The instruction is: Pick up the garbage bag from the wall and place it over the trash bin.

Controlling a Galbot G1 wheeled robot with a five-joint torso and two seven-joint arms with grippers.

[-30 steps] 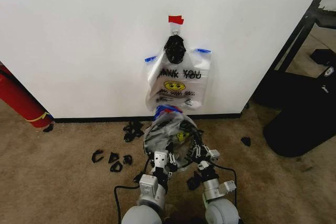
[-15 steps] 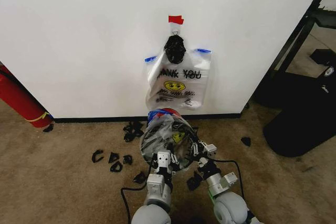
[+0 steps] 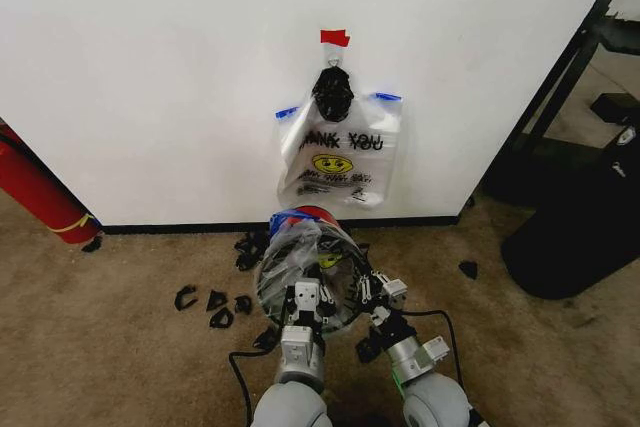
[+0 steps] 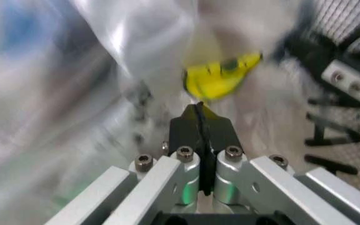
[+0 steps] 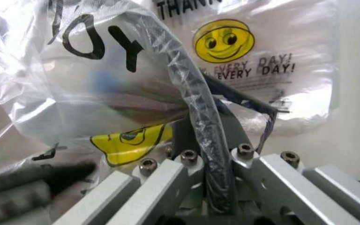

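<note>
Two grippers hold one garbage bag (image 3: 305, 257) over the trash bin (image 3: 300, 215) by the wall (image 3: 150, 67). The left gripper (image 3: 303, 297) and the right gripper (image 3: 368, 290) are both pinched shut on the thin plastic. A moment ago the bag sat more to the right; now it has slid left and spread wider, and more of the bin shows. More bags (image 3: 340, 157) hang on the wall. The right wrist view shows plastic squeezed between the fingers (image 5: 221, 140), which the head view cannot show.
</note>
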